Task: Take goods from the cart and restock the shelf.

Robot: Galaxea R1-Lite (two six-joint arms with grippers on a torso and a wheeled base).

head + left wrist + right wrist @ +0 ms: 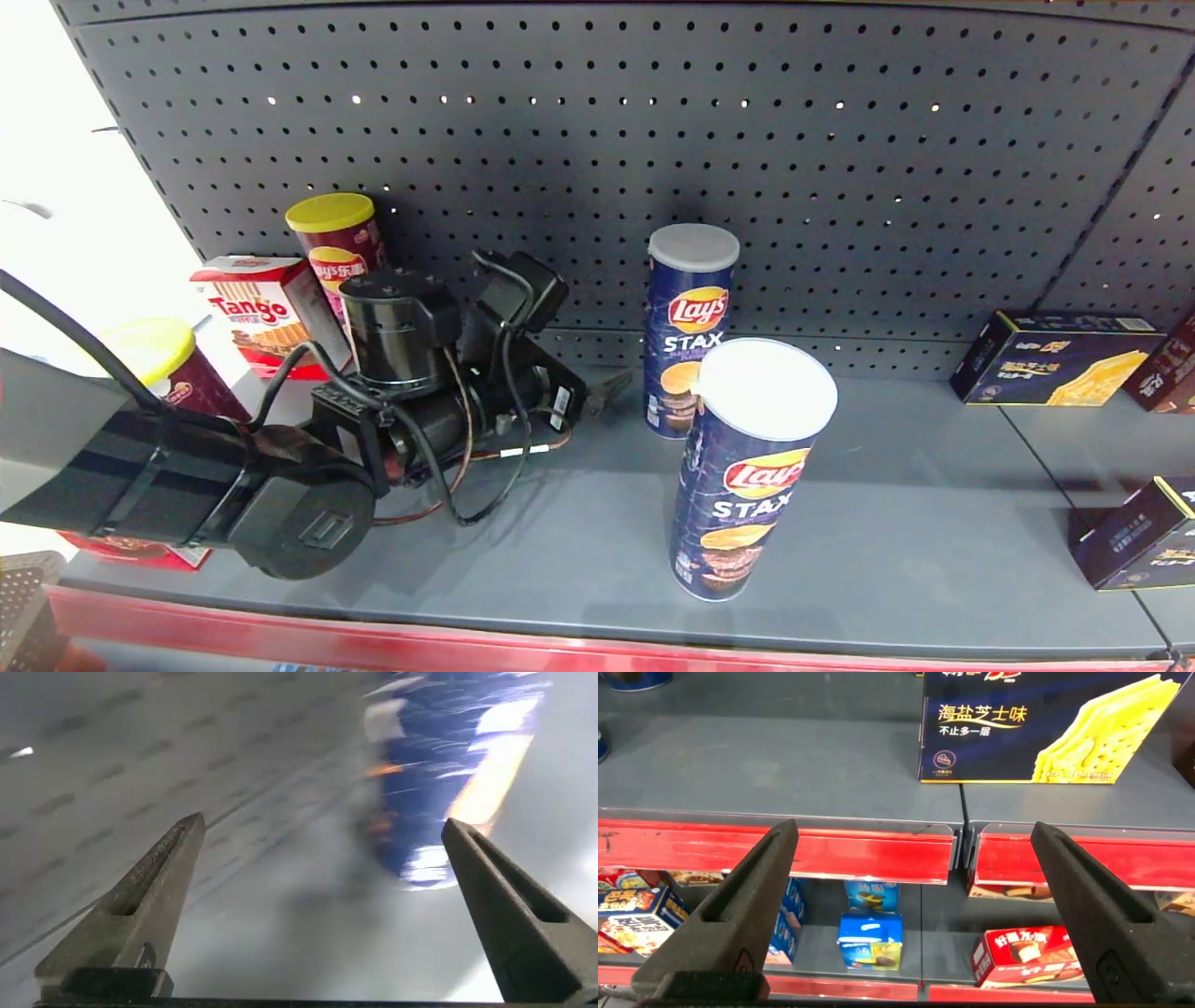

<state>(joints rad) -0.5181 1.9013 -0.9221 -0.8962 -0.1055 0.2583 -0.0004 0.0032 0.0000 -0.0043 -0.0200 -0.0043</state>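
Note:
Two tall blue chip cans stand on the grey shelf [934, 523]: one near the back [689, 336], one closer to the front edge [747, 476]. My left arm lies over the shelf's left part, and its gripper [607, 385] points at the back can, stopping just short of it. In the left wrist view that gripper [322, 826] is open, nothing sits between its fingers, and a blurred blue can [439, 784] lies ahead of one finger. My right gripper [915, 835] is open and empty in front of the shelf's red front rail [868, 849].
Two maroon cans with yellow lids [338, 238] [168, 364] and a red wafer box [261, 313] crowd the left end. Dark blue boxes [1055, 359] [1134, 537] sit at the right. A pegboard wall [653, 121] closes the back. Lower shelves hold boxed snacks [868, 943].

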